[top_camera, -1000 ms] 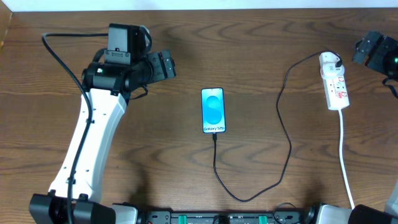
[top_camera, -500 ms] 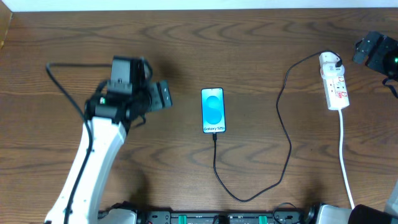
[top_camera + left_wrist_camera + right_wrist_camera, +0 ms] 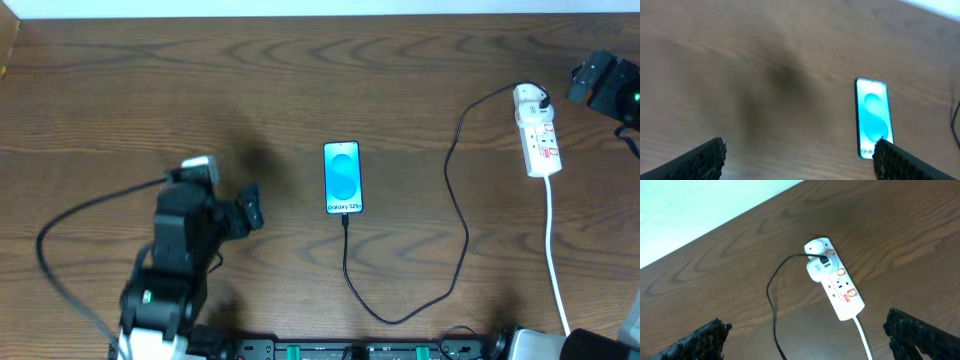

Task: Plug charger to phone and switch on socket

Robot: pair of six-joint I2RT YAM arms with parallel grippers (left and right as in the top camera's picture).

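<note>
The white-and-black left arm (image 3: 175, 250) stands at the near left of the dark brown wooden table (image 3: 200, 80), its outline smeared in the overhead view. The left gripper (image 3: 247, 210) points toward the middle of the table. Its black fingers (image 3: 705, 160) are spread wide with nothing between them (the wrist view shows only bare wood in the gap). It is well apart from the slim rectangular smartphone (image 3: 342, 178), which lies flat at the table's centre. The screen faces up and glows bright blue, with dark lettering at its near end.

The long thin black cable (image 3: 345, 250) meets the smartphone's near short edge with its small tip, though how deep the tip sits cannot be told. From there it runs toward the near edge and bends round in a loop. It then climbs past the smartphone's right side and curves over to the narrow white power strip (image 3: 540, 135) at the far right. There it ends in a small white adapter (image 3: 817, 270) seated near the strip's far end. Red switch marks (image 3: 850, 294) dot the strip, but whether any switch is on cannot be told. A thick white cord (image 3: 556, 260) leaves its near end toward the table's near edge.

The right gripper (image 3: 592, 82) hangs just right of the strip's far end and touches nothing. Its black fingers (image 3: 910, 335) are wide apart and empty.
</note>
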